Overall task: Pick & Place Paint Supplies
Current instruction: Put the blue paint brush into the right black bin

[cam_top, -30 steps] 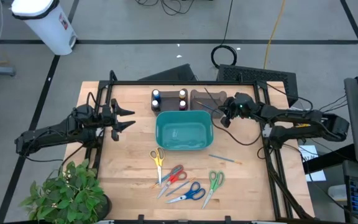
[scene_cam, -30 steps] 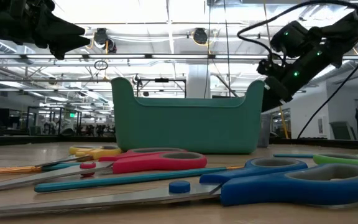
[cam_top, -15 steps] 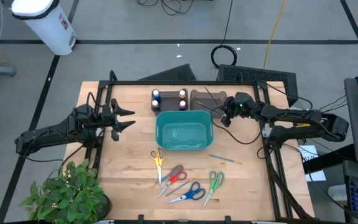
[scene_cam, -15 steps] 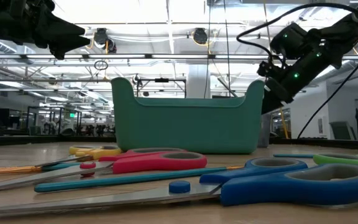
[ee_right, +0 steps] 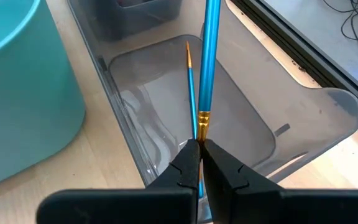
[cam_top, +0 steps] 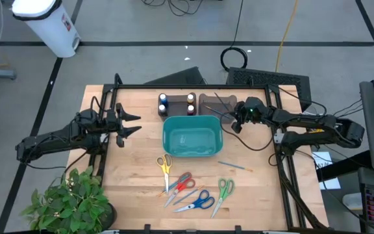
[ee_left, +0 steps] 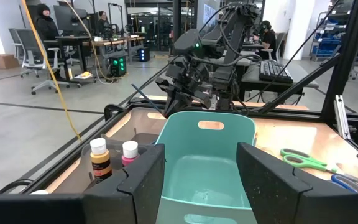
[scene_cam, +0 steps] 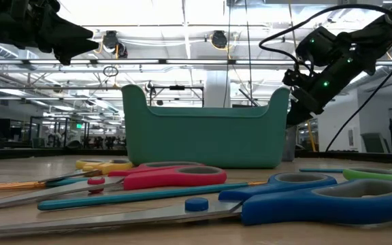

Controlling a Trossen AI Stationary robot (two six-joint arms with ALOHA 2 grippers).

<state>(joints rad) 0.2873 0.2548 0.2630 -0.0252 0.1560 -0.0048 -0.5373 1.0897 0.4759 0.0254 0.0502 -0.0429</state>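
Overhead, table-level and wrist cameras share the teal bin [cam_top: 191, 139].

Brush [ee_right: 209, 56] cut off at the right wrist view's top edge, lower end hidden between the pinched right gripper [ee_right: 199, 149] fingers. Bottles [ee_left: 100, 158] partly hidden behind the left gripper's finger [ee_left: 143, 180]. Tub [ee_left: 207, 162] bottom cut off there. Blue scissors [scene_cam: 305, 201] cut by the low view's edges. Loose brush [cam_top: 234, 166] too small for detail.
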